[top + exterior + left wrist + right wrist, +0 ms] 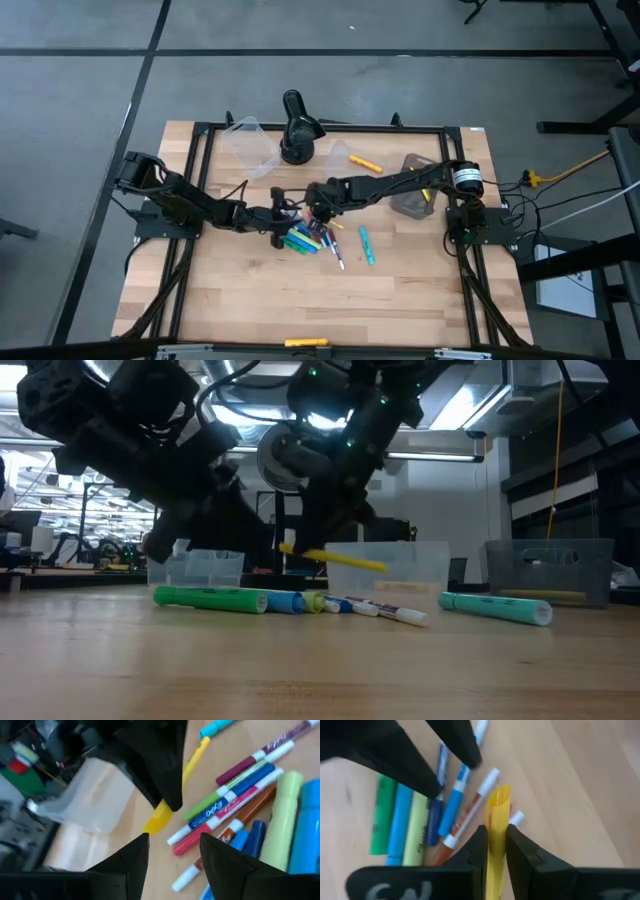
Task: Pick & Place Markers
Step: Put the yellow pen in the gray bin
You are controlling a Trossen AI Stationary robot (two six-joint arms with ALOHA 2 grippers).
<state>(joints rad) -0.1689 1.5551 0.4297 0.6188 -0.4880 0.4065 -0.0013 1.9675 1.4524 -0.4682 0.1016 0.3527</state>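
Pale wood table [260, 300] (grey concrete floor [80, 120] around)

Light wooden table [250, 300] with a black frame round its edges. Lying on it near the middle: a heap of markers [305, 240] in green, blue, yellow-green, orange and red, touching one another, with one cyan marker [367, 245] apart on the right-arm side and an orange marker [364, 161] well apart toward the far edge. Also standing on it: a black desk lamp [296, 128] at the far edge, a clear tub [250, 145] beside the lamp, a grey tub [412, 190] on the right-arm side, and a yellow piece [306, 342] at the near edge.
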